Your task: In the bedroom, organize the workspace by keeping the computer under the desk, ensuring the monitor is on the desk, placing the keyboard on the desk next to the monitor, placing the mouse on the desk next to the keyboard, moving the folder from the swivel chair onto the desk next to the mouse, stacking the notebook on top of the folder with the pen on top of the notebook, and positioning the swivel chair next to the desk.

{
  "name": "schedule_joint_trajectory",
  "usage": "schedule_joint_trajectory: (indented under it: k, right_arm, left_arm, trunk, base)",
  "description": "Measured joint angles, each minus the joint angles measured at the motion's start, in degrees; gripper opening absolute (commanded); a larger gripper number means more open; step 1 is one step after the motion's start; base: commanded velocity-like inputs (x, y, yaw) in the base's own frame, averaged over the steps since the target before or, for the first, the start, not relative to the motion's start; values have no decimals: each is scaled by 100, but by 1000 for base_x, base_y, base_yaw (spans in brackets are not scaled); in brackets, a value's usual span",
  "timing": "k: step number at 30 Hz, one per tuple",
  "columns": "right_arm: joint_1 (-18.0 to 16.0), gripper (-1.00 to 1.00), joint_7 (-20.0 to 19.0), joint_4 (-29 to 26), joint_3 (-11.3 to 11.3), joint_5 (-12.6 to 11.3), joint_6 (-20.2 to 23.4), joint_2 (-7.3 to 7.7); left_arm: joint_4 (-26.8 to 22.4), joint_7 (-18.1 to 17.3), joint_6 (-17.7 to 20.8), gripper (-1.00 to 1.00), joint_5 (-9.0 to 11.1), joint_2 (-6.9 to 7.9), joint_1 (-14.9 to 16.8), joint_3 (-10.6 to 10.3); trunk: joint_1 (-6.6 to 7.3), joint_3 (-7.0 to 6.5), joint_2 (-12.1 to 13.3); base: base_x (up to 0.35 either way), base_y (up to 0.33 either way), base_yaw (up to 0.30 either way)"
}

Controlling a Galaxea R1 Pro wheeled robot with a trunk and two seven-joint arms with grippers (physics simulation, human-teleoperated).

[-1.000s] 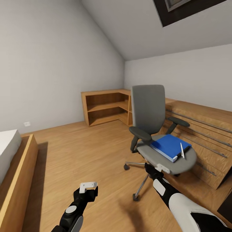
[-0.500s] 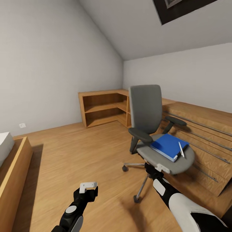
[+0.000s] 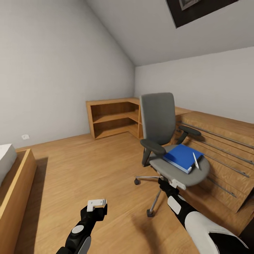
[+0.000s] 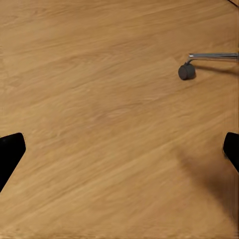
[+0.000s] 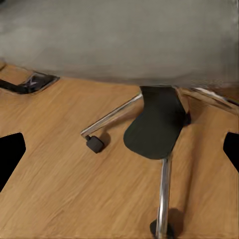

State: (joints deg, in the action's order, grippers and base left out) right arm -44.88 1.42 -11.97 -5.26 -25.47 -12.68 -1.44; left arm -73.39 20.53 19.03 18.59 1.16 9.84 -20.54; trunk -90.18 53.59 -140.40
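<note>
- In the bedroom, head view: swivel chair (image 3: 165, 141) stands on the wood floor (image 3: 88, 176) just beside a wooden drawer chest (image 3: 218, 148), w/ a corner bookshelf (image 3: 113, 118) behind it by the back wall.
- Blue folder (image 3: 181, 157) lies flat on the chair seat, white pen (image 3: 195, 161) resting on top near its right edge. Notebook can't be made out.
- Right gripper (image 3: 174, 183) hangs low, near the seat's front edge, apart from it; left gripper (image 3: 96, 205) hovers over bare floor, well apart from the chair. Bed frame (image 3: 16, 197) at the left edge.
- Left wrist view: floor, one chair caster (image 4: 186, 72) on a chrome leg; dark fingertips (image 4: 10, 154) sit wide apart at both picture edges, nothing between them.
- Right wrist view: underside of the grey seat (image 5: 119, 40), chrome star base (image 5: 112, 119) w/ casters; fingertips (image 5: 10, 157) spread wide too, empty.
- Progress, my read: early. Folder and pen not yet off the chair, chair not yet placed by the desk. Left to do: lift folder to desk, stack, roll chair over; the remaining desk items can't be judged here.
</note>
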Motion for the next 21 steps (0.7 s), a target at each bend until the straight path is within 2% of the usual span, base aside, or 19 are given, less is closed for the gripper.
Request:
schedule_joint_trajectory:
  k: [21]
  right_arm:
    - [0, 100, -9, 32, 0, -1, 2, -10]
  left_arm:
    - [0, 0, 8, 100, 6, 6, 0, 7]
  trunk:
    - [0, 0, 0]
  base:
    - [-325, 0, 0]
